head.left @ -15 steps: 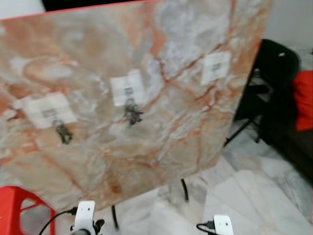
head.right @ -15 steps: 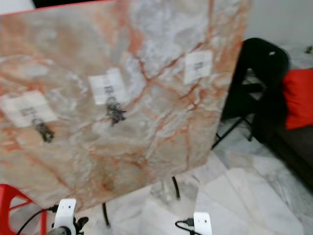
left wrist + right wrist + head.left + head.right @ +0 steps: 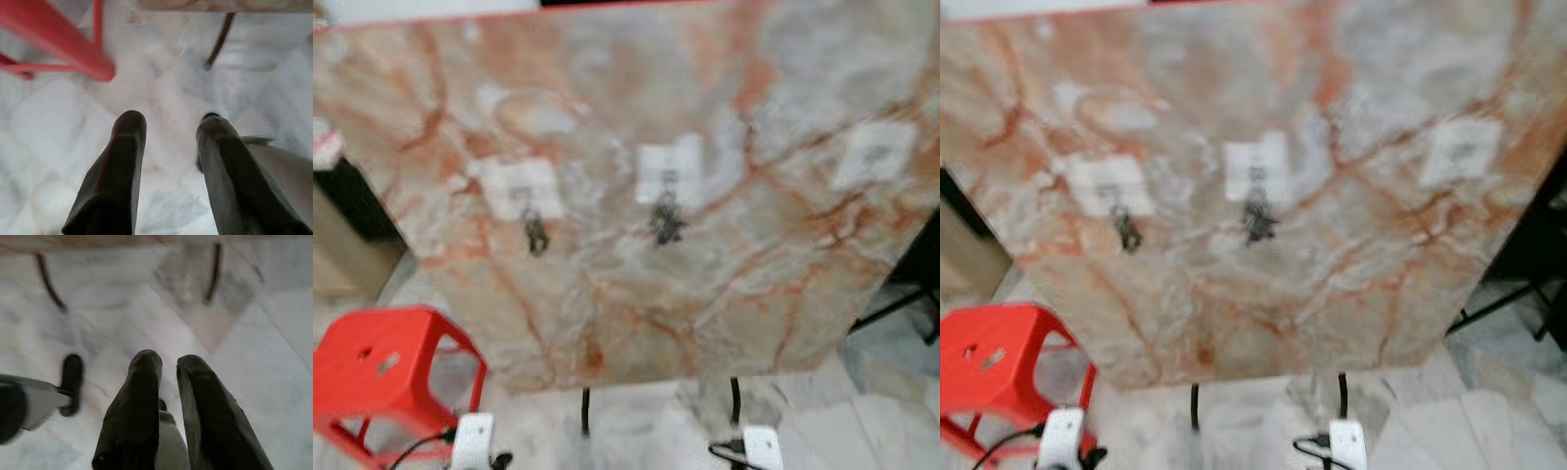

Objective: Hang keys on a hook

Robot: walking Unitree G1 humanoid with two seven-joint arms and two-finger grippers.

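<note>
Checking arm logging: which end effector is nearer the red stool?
Left. The left end effector hangs low beside the red stool; the right end effector hangs farther off, across the floor.

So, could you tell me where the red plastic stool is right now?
The red plastic stool stands on the floor at the robot's lower left, beside the marble-patterned board's bottom left corner.

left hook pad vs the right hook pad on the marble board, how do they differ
The left hook pad has a dark bunch of keys hanging below it; the right hook pad has nothing hanging. The left one sits lower on the marble board. Both are white squarish patches.
</note>
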